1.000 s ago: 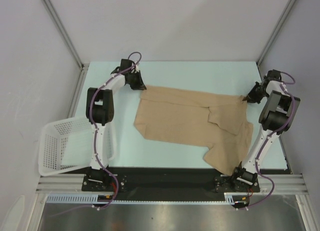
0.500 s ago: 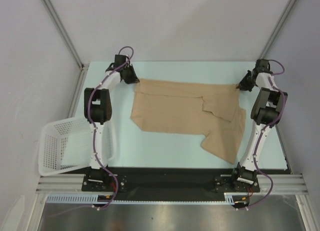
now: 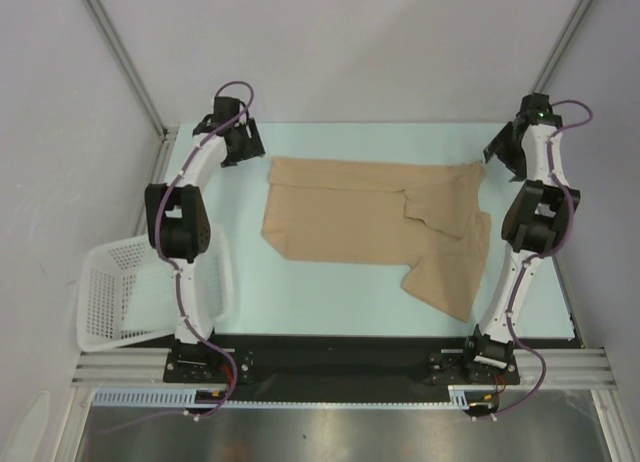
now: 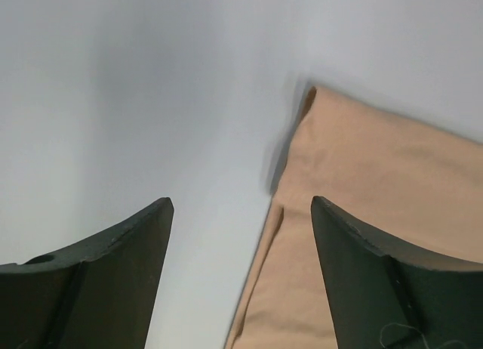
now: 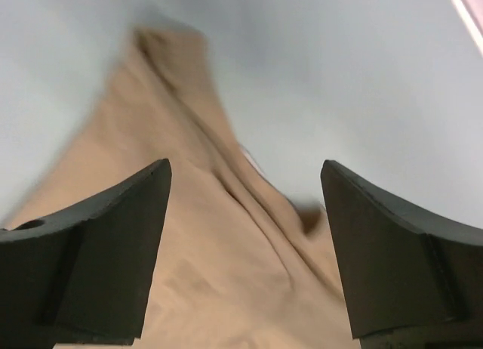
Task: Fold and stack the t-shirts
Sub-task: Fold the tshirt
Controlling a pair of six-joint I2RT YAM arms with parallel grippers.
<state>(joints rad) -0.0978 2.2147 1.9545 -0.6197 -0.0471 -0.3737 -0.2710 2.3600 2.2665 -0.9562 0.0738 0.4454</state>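
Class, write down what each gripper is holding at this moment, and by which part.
Nothing is held. The left gripper and right gripper stand open and empty by far corners of the t-shirt.

The left arm and right arm are slim white links with bulky black joint housings, looping purple cables and black base blocks; the left gripper and right gripper show dark, wedge-shaped fingers.

Both wrist views are blurred. The tan t-shirt runs off the left wrist view's right and bottom edges, partly behind 1 dark finger. In the top view, the left arm hides part of the white basket.
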